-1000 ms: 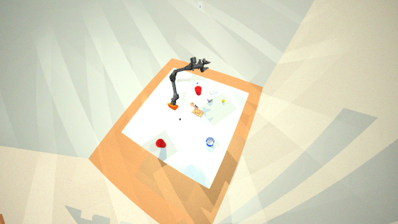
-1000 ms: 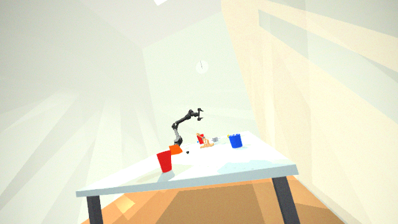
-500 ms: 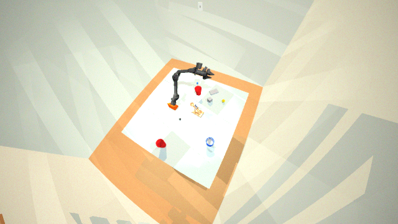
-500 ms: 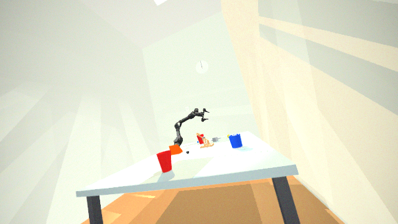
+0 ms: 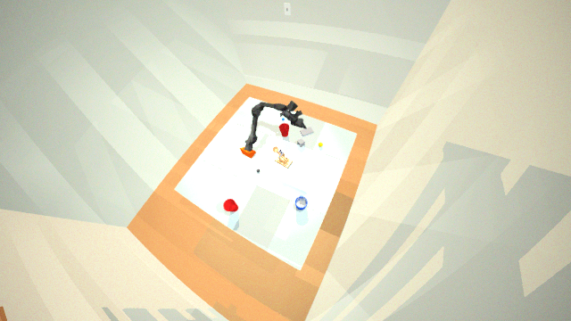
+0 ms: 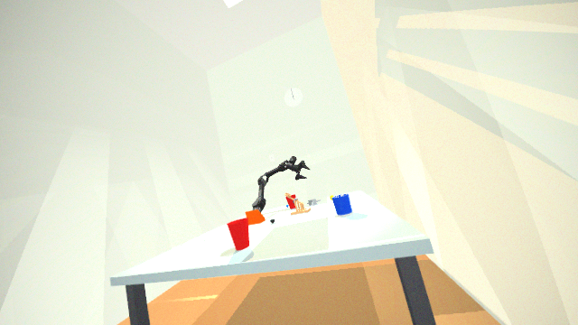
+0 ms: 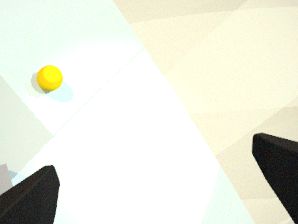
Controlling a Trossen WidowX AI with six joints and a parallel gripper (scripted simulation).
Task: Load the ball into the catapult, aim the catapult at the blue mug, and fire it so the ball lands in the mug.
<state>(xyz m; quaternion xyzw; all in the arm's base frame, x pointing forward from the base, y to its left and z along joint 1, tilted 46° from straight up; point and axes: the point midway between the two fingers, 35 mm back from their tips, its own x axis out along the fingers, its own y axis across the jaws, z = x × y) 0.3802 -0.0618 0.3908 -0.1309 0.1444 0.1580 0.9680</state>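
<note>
The wooden catapult (image 5: 284, 160) (image 6: 300, 208) stands mid-table. The blue mug (image 5: 301, 209) (image 6: 342, 205) stands upright, toward the back right of the table in the exterior view. A yellow ball (image 5: 320, 144) (image 6: 331, 197) (image 7: 49, 78) lies on the table beyond the catapult, at the upper left of the wrist view. A dark ball (image 5: 258, 171) (image 6: 272, 221) and a tiny blue ball (image 5: 283, 119) (image 6: 287, 206) also lie on the table. My gripper (image 5: 303, 120) (image 6: 307, 173) (image 7: 154, 151) is open and empty, high above the far side of the table.
One red cup (image 5: 284, 129) (image 6: 293, 201) stands behind the catapult, another red cup (image 5: 230, 205) (image 6: 238, 234) at the front left. A grey block (image 5: 301, 143) and a flat grey piece (image 5: 307, 131) lie near the yellow ball. The arm's orange base (image 5: 248, 152) (image 6: 255, 217) is at the left.
</note>
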